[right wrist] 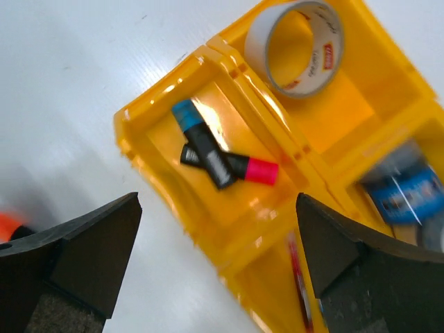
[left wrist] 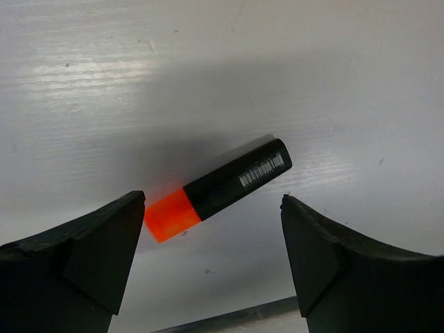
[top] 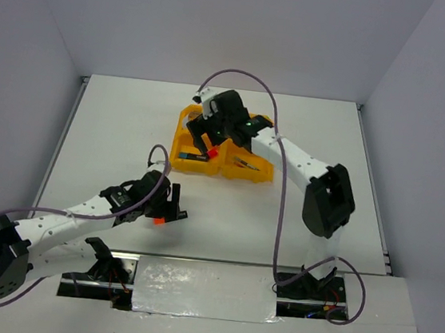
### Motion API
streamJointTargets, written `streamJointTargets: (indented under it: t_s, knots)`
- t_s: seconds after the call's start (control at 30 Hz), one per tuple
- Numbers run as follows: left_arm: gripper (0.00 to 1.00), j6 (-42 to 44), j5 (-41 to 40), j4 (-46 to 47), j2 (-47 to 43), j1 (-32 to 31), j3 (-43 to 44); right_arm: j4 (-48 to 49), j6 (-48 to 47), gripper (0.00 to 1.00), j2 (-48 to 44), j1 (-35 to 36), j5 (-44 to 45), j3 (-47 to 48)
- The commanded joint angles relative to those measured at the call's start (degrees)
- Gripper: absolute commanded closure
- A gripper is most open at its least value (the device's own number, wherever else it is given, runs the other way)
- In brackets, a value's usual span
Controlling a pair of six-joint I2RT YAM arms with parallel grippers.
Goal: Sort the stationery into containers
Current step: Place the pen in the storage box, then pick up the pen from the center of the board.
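Left gripper (left wrist: 213, 200) hangs wide open over the orange-capped marker (left wrist: 218, 187), one finger on each side and neither touching it. The marker lies flat on the table (top: 115, 122), close to the near edge and left of centre, well apart from the yellow tray (right wrist: 166, 87) out toward the far middle.

Your right gripper (right wrist: 218, 201) also stands wide and holds nothing. It is poised above the tray's near left compartment, where a blue-capped marker (right wrist: 198, 135) and a pink-capped marker (right wrist: 239, 166) lie crossed. A tape roll (right wrist: 316, 66) sits in the compartment next to it, a red pen (right wrist: 297, 274) in another, and something blue, too blurred to name, in the fourth.

Expect the marker to be light, stiff and smooth. Being round, it will probably roll or skid if one finger reaches it before the other. It lies slanted across the gap, so turn the wrist until the fingers close square across the black barrel. Take it near the middle, just past the cap: a grip on the cap alone may let it swing or slip. It needs only a modest squeeze. It belongs with the other two markers, so you will want the right arm out of the way before you carry it over.
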Motion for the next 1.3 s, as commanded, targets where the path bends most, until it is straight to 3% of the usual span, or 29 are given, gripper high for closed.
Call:
streamJointTargets:
  t_s: [0.0,0.27,0.43,0.7,0.83,1.13,1.27]
  knots:
    - [0.09,3.18,-0.42,2.99,1.35,-2.07,0.59,3.35,1.96,0.0,-16.6,0.29,2.81,-3.82]
    - [0.13,3.02,-1.9,3.96,6.27,-5.23,0.42,5.81,5.91,0.0,-41.28,0.29,1.58,-21.47]
    - [0.19,3.28,-5.59,5.11,9.79,-5.67,0.33,10.55,11.62,0.0,-56.33,0.38,-3.68,-34.74]
    - [0.28,0.38,-7.44,2.2,12.78,-9.54,2.09,5.47,14.8,0.0,-70.94,0.38,-2.82,-37.5]
    - [0.41,-1.38,-7.88,1.85,14.97,-11.03,2.09,2.12,15.15,0.0,-73.58,0.46,-1.76,-35.65]
    - [0.91,-4.8,-10.69,-1.83,17.45,-14.45,5.85,-0.61,15.5,0.0,-79.03,0.46,-1.94,-35.65]
    - [0.99,-4.81,-12.01,-4.91,14.02,-17.18,10.69,-0.95,15.5,0.0,-79.74,0.38,-1.23,-35.21]
